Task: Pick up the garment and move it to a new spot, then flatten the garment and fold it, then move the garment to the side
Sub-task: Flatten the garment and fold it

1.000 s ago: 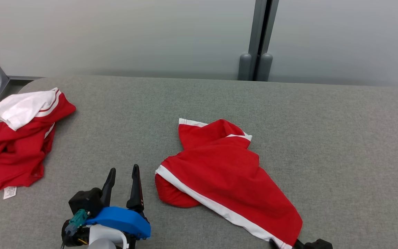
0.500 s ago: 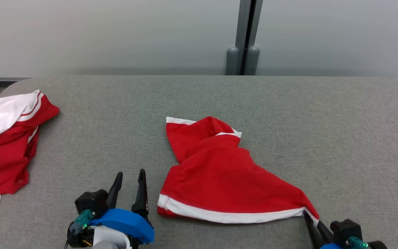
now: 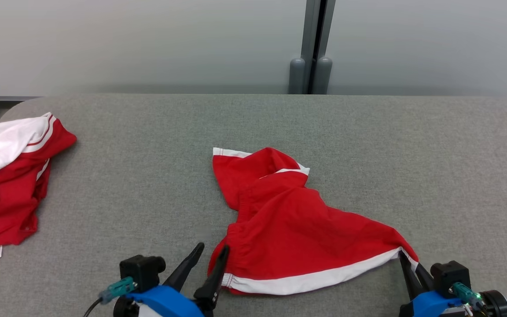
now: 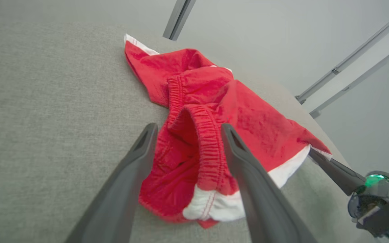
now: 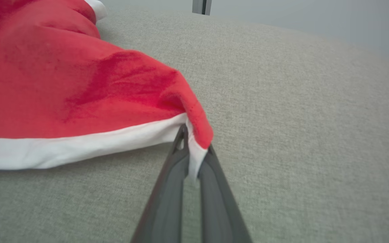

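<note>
Here the right gripper (image 3: 408,262) pinched a white-trimmed corner of the shorts (image 3: 297,229); the left gripper (image 3: 213,246) stood spread wide by the waistband.

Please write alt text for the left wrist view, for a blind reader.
The left gripper stands open, its two dark fingers framing the bunched elastic waistband of crumpled red shorts with white trim on a grey fabric-covered table. At the right edge, the right gripper pinches the shorts' far white-hemmed corner.

Centre: the garment (image 3: 297,229) blocks my middle lane.
Left edge: a second red heap (image 3: 7,193) bars my way.
Between them: bare grey tabletop (image 3: 139,176), passable.
Right side: open tabletop, I pass freely.
</note>
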You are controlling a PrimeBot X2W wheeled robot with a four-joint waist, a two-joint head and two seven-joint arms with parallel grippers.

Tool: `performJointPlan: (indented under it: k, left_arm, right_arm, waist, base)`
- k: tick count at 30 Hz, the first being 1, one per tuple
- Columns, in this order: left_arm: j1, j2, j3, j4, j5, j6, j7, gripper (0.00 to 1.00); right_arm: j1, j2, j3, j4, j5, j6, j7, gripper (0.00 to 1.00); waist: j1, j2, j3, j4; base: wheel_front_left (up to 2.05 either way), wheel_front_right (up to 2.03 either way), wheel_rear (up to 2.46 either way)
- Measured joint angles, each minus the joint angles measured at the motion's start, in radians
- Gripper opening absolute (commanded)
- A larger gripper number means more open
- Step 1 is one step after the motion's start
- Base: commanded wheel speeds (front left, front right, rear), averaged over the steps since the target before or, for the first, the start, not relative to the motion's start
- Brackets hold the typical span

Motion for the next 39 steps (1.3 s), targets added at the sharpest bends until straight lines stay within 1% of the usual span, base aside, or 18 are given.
performJointPlan:
  k: [3, 6, 8, 15, 16, 17, 18, 19, 22, 26, 30, 32, 33, 34, 37, 39]
  left_arm:
    - [0.042, 0.095, -0.068, -0.081, -0.087, 0.0, 0.036, 1.0]
    - [0.053, 0.151, -0.123, -0.106, -0.128, 0.0, 0.052, 1.0]
    - [0.046, 0.163, -0.15, -0.101, -0.146, 0.0, 0.05, 1.0]
    - [-0.033, 0.143, -0.259, -0.019, -0.187, -0.003, 0.033, 1.0]
    - [-0.044, 0.143, -0.277, -0.001, -0.191, -0.003, 0.033, 0.98]
    - [-0.05, 0.144, -0.289, 0.011, -0.192, -0.003, 0.03, 0.63]
    - [-0.06, 0.144, -0.306, 0.035, -0.204, -0.003, 0.014, 0.11]
    - [-0.063, 0.144, -0.31, 0.043, -0.208, -0.003, 0.002, 0.0]
    - [-0.066, 0.153, -0.339, 0.067, -0.219, -0.003, -0.012, 0.0]
    - [-0.085, 0.172, -0.343, 0.073, -0.223, -0.003, -0.068, 0.0]
    - [-0.121, 0.178, -0.335, 0.033, -0.224, -0.003, -0.128, 0.0]
    - [-0.145, 0.187, -0.322, -0.004, -0.223, -0.003, -0.15, 0.0]
    - [-0.145, 0.187, -0.322, -0.004, -0.223, -0.003, -0.15, 0.0]
    - [-0.167, 0.198, -0.292, -0.055, -0.231, -0.003, -0.167, 0.0]
    - [-0.194, 0.217, -0.242, -0.157, -0.256, -0.003, -0.18, 0.0]
    - [-0.217, 0.245, -0.208, -0.223, -0.255, -0.003, -0.187, 0.0]
  right_arm:
    - [-0.009, 0.0, 0.007, 0.014, 0.002, 0.0, -0.004, 0.0]
    - [-0.012, 0.0, 0.013, 0.027, 0.009, 0.0, -0.009, 0.0]
    - [-0.012, 0.0, 0.015, 0.033, 0.009, 0.0, -0.012, 0.0]
    - [-0.014, 0.0, 0.029, 0.051, 0.012, 0.0, -0.016, 0.0]
    - [-0.014, 0.0, 0.031, 0.052, 0.012, 0.0, -0.016, 0.0]
    - [-0.015, 0.0, 0.03, 0.053, 0.014, 0.0, -0.017, 0.0]
    - [-0.015, 0.0, 0.031, 0.053, 0.018, 0.0, -0.018, 0.0]
    - [-0.015, 0.0, 0.03, 0.053, 0.019, 0.0, -0.02, 0.0]
    - [-0.015, 0.0, 0.026, 0.049, 0.022, 0.0, -0.026, 0.0]
    - [-0.014, 0.0, 0.023, 0.028, 0.032, 0.0, -0.033, 0.0]
    - [-0.016, 0.0, 0.036, -0.03, 0.072, 0.0, -0.044, 0.0]
    - [-0.02, 0.0, 0.046, -0.08, 0.094, 0.0, -0.042, 0.0]
    - [-0.02, 0.0, 0.046, -0.08, 0.094, 0.0, -0.042, 0.0]
    - [-0.032, 0.0, 0.055, -0.14, 0.1, 0.0, -0.023, 0.0]
    - [-0.043, 0.001, 0.079, -0.247, 0.116, 0.0, 0.017, 0.0]
    - [-0.053, 0.0, 0.092, -0.333, 0.122, 0.0, 0.047, 0.0]
  waist:
    - [-0.0001, 0.0, -0.001, 0.004]
    - [-0.0001, 0.0, -0.003, 0.005]
    - [-0.0001, -0.0001, -0.005, 0.006]
    - [-0.0001, -0.0001, -0.012, -0.013]
    - [-0.0001, -0.0001, -0.013, -0.017]
    - [-0.0001, 0.0, -0.014, -0.021]
    - [-0.0001, 0.0, -0.018, -0.027]
    - [-0.0001, 0.0, -0.021, -0.03]
    - [-0.0001, 0.0, -0.03, -0.033]
    - [-0.0001, 0.0, -0.044, -0.032]
    - [-0.0001, 0.0, -0.062, -0.03]
    - [-0.0001, -0.0001, -0.073, -0.032]
    - [-0.0001, -0.0001, -0.073, -0.032]
    - [0.0, 0.0, -0.084, -0.037]
    - [-0.0001, -0.0001, -0.097, -0.05]
    - [-0.0001, 0.0002, -0.104, -0.06]
  base:
    - [0.0, 0.0, 0.0]
    - [0.0, 0.0, 0.0]
    - [0.0, 0.0, 0.0]
    - [0.0, 0.0, 0.0]
    - [0.0, 0.0, 0.0]
    - [0.0, 0.0, 0.0]
    - [0.0, 0.0, 0.0]
    - [0.0, 0.0, 0.0]
    - [0.0, 0.0, 0.0]
    - [0.0, 0.0, 0.0]
    - [0.0, 0.0, 0.0]
    - [0.0, 0.0, 0.0]
    - [0.0, 0.0, 0.0]
    - [0.0, 0.0, 0.0]
    - [0.0, 0.0, 0.0]
    - [0.0, 0.0, 0.0]
